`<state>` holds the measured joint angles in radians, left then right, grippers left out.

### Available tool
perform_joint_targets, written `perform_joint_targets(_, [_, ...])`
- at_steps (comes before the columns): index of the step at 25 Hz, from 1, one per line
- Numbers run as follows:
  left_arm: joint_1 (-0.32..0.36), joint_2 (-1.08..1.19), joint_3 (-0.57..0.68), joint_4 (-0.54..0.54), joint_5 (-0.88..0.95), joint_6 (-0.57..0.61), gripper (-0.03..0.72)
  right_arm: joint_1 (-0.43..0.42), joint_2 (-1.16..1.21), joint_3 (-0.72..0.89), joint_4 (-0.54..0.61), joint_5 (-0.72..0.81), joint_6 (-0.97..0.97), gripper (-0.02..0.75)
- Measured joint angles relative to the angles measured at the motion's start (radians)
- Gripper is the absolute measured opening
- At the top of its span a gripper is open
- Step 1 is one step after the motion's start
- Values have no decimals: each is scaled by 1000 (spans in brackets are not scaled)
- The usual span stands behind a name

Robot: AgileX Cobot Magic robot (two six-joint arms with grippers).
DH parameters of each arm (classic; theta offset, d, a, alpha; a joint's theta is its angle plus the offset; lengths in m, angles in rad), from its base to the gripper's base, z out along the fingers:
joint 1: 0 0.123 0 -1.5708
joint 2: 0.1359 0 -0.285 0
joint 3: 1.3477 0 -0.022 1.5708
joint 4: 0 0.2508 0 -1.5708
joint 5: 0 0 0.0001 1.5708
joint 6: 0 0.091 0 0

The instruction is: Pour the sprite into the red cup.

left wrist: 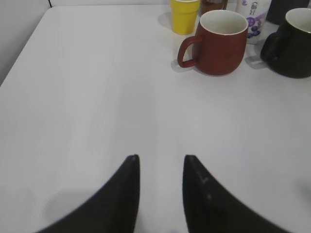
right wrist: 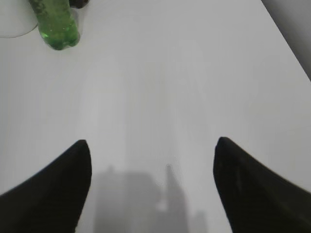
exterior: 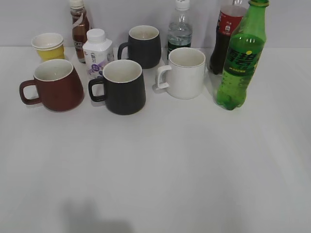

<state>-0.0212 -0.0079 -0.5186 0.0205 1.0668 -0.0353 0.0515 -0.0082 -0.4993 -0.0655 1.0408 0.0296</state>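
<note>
The sprite [exterior: 241, 57], a tall green bottle with a green cap, stands upright at the right of the white table; its base shows at the top left of the right wrist view [right wrist: 54, 23]. The red cup [exterior: 54, 85], a dark red mug with a loop handle, stands at the left and shows in the left wrist view [left wrist: 219, 41]. My left gripper [left wrist: 161, 158] is open and empty above bare table, well short of the red cup. My right gripper [right wrist: 151, 141] is wide open and empty, well short of the sprite. Neither gripper shows in the exterior view.
Two black mugs [exterior: 122, 87] [exterior: 143, 46], a white mug [exterior: 183, 73], a yellow paper cup [exterior: 48, 46], a small white milk bottle [exterior: 97, 54], a brown drink bottle [exterior: 79, 26], a clear water bottle [exterior: 180, 29] and a cola bottle [exterior: 224, 34] stand along the back.
</note>
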Motion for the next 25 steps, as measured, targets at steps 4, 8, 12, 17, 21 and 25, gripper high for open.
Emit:
perform_joint_targets(4, [0,0,0,0,0,0,239,0,0,0,0,0,0,585])
perform_joint_targets(8, [0,0,0,0,0,0,239,0,0,0,0,0,0,585])
perform_joint_targets(12, [0,0,0,0,0,0,239,0,0,0,0,0,0,586])
perform_joint_targets(17, [0,0,0,0,0,0,239,0,0,0,0,0,0,586])
perform_joint_targets(21, [0,0,0,0,0,0,239,0,0,0,0,0,0,586])
perform_joint_targets(25, [0,0,0,0,0,0,239,0,0,0,0,0,0,585])
